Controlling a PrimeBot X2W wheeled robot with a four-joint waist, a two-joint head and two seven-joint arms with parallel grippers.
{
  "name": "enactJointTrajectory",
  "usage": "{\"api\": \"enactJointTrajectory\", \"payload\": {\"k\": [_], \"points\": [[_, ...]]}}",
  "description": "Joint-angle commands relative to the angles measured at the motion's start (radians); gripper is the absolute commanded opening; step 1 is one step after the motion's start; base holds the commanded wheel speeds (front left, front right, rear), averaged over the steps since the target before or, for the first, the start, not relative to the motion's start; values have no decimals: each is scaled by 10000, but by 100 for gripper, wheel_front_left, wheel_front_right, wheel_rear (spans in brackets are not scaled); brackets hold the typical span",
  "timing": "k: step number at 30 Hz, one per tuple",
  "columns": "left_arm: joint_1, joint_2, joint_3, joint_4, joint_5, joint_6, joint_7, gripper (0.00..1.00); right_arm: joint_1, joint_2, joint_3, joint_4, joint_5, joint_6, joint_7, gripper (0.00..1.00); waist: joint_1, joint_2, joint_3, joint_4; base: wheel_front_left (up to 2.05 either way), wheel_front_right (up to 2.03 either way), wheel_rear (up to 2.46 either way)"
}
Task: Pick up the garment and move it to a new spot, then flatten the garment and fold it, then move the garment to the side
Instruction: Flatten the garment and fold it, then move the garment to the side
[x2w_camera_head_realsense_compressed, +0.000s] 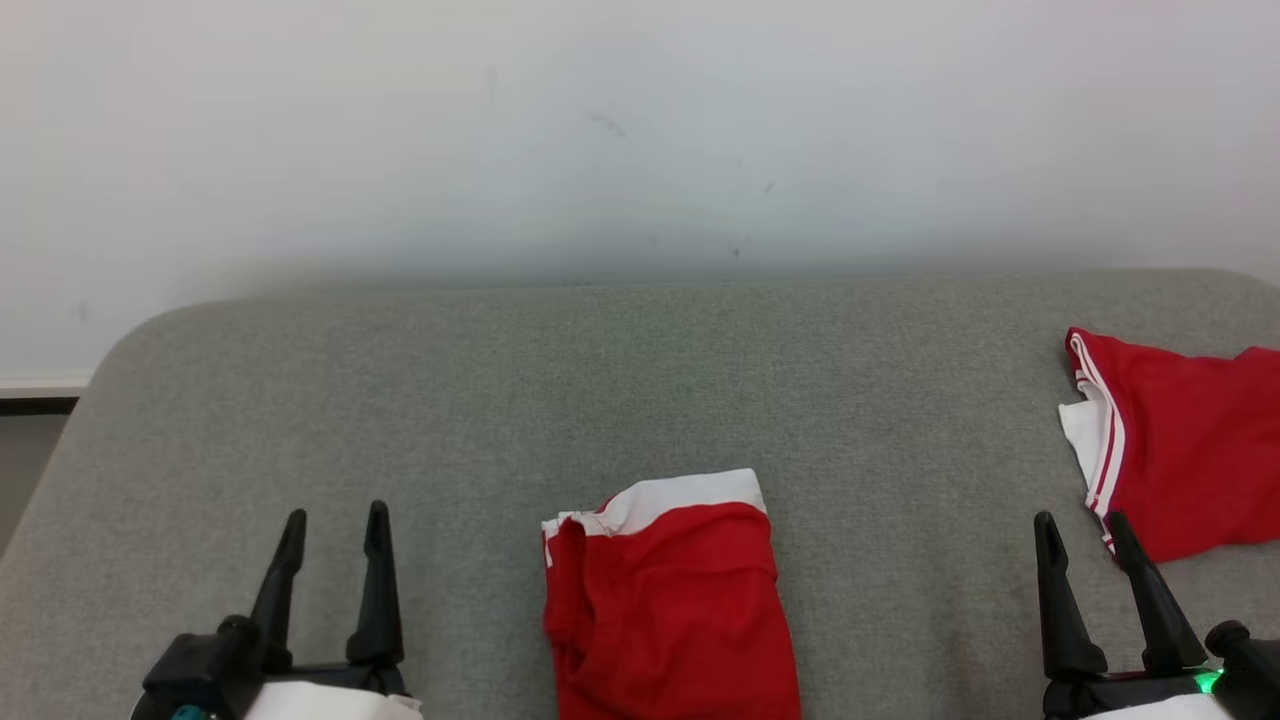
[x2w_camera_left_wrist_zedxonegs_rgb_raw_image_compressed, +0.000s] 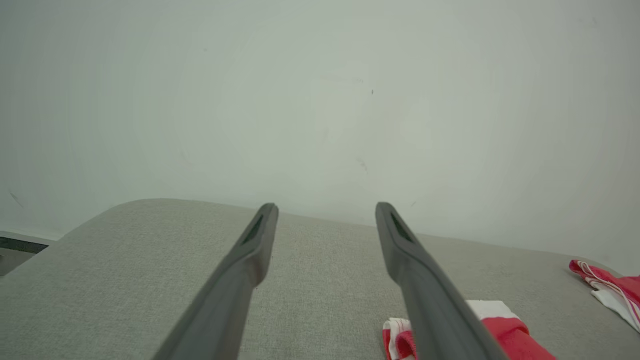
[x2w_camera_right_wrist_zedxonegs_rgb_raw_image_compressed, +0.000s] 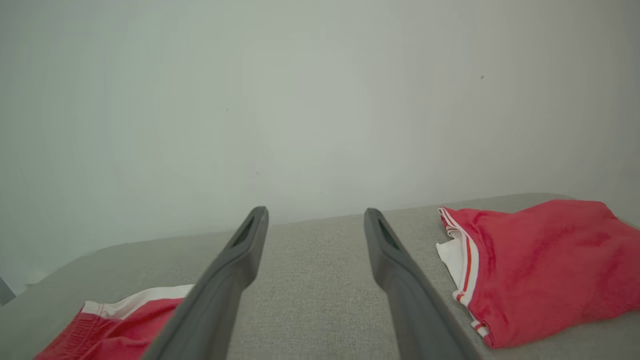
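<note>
Red garment (x2w_camera_head_realsense_compressed: 670, 600) with a white band lies at the middle of the table's (x2w_camera_head_realsense_compressed: 500, 400) near edge. It is compact and straight-edged, so I think it is already folded. The left tool (x2w_camera_head_realsense_compressed: 336, 515) and right tool (x2w_camera_head_realsense_compressed: 1082, 520) stand released and empty over that same edge, one on each side. I judge that moving it aside remains. A second red garment (x2w_camera_head_realsense_compressed: 1180, 450) occupies the table's right side, so the next grasp must pinch all layers together.

Grey fabric couch (x2w_camera_head_realsense_compressed: 500, 400) against a plain white wall (x2w_camera_head_realsense_compressed: 640, 130).
</note>
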Motion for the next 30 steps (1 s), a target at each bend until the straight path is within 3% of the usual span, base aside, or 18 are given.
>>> {"api": "enactJointTrajectory", "payload": {"k": [1, 13, 22, 30], "points": [[91, 39, 35, -34, 192, -17, 6, 100, 197, 168, -190, -90, -485, 2, -97, 100, 0, 0, 102, 84, 0, 0, 0], [120, 39, -182, 171, -96, -109, 6, 100, 129, 498, 5, 360, -1440, 2, 151, 100, 0, 0, -18, 451, 0, 0, 0], [74, 42, -431, 275, -275, 14, 6, 100, -797, 551, 1180, 1449, -903, 2, 1503, 100, 0, 0, -67, 731, 0, 0, 0], [-51, 39, -544, 426, -488, 21, 6, 100, -2009, 489, 1983, 3334, -248, 2, 2408, 100, 0, 0, 0, 1227, 0, 0, 0]]}}
